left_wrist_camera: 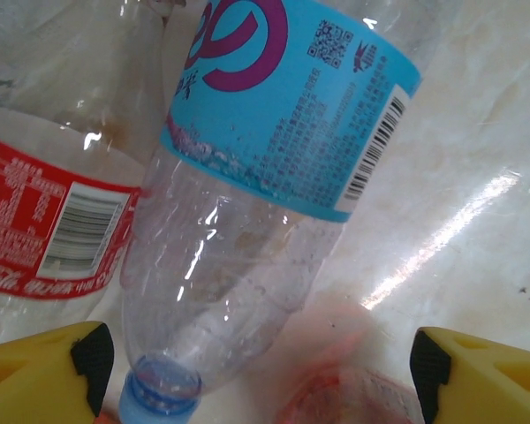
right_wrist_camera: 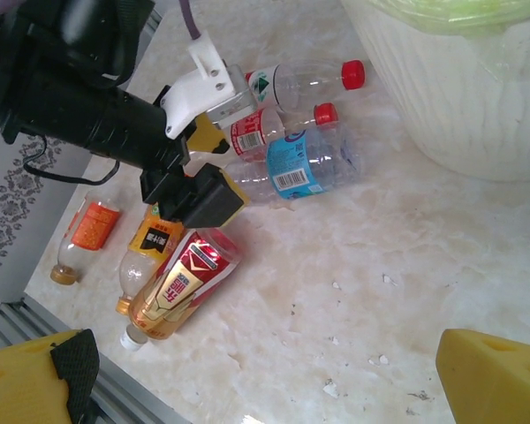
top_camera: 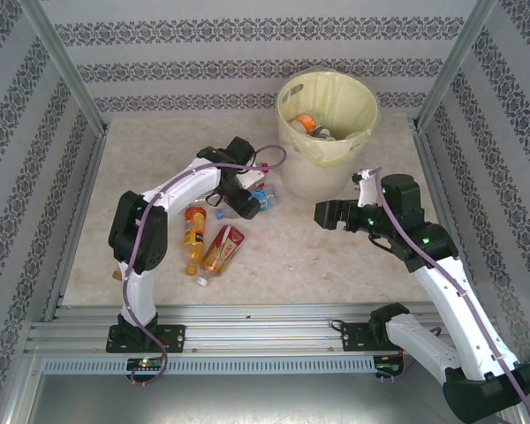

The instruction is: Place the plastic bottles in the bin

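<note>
Several plastic bottles lie left of the bin (top_camera: 327, 168). A clear bottle with a blue label (left_wrist_camera: 274, 177) lies on the table with its blue-capped neck (left_wrist_camera: 163, 393) between the fingers of my left gripper (left_wrist_camera: 256, 380), whose jaws are open and stand wide on either side. A red-labelled bottle (left_wrist_camera: 44, 221) lies beside it. From the right wrist, my left gripper (right_wrist_camera: 214, 172) is low over this blue-labelled bottle (right_wrist_camera: 300, 163). My right gripper (top_camera: 336, 215) hovers open over bare table with nothing between its fingers. The bin holds some bottles (top_camera: 309, 124).
A red-and-gold labelled bottle (right_wrist_camera: 181, 283), an orange bottle with a dark label (right_wrist_camera: 146, 252) and a small orange-labelled one (right_wrist_camera: 84, 234) lie near the front left. A red-capped clear bottle (right_wrist_camera: 305, 81) lies by the bin wall (right_wrist_camera: 459, 97). Metal rails (top_camera: 247, 331) edge the near side.
</note>
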You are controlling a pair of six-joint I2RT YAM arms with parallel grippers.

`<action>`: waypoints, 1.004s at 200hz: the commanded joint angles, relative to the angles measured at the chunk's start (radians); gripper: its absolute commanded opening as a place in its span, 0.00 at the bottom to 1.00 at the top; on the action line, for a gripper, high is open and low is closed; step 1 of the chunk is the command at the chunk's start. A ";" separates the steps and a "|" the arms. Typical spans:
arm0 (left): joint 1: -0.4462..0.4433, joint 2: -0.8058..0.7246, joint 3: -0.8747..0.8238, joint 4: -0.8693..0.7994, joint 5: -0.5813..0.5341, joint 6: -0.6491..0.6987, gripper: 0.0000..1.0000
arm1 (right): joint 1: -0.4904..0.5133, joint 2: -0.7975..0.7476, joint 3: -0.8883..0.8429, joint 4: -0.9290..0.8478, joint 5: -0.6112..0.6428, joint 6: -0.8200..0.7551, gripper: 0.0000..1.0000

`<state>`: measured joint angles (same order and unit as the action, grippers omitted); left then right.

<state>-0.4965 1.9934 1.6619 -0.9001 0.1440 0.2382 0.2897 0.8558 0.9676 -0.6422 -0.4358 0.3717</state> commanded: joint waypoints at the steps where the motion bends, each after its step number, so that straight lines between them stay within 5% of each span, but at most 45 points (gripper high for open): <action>1: -0.005 0.024 0.045 -0.048 -0.030 0.049 0.85 | -0.013 -0.020 -0.019 0.006 -0.017 0.015 0.98; 201: -0.005 0.129 0.050 -0.003 0.033 0.015 0.85 | -0.015 -0.024 -0.026 -0.006 0.003 0.033 0.98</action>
<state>-0.4965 2.1040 1.6913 -0.9081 0.1490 0.2573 0.2771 0.8398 0.9524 -0.6464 -0.4355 0.3908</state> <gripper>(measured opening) 0.845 0.980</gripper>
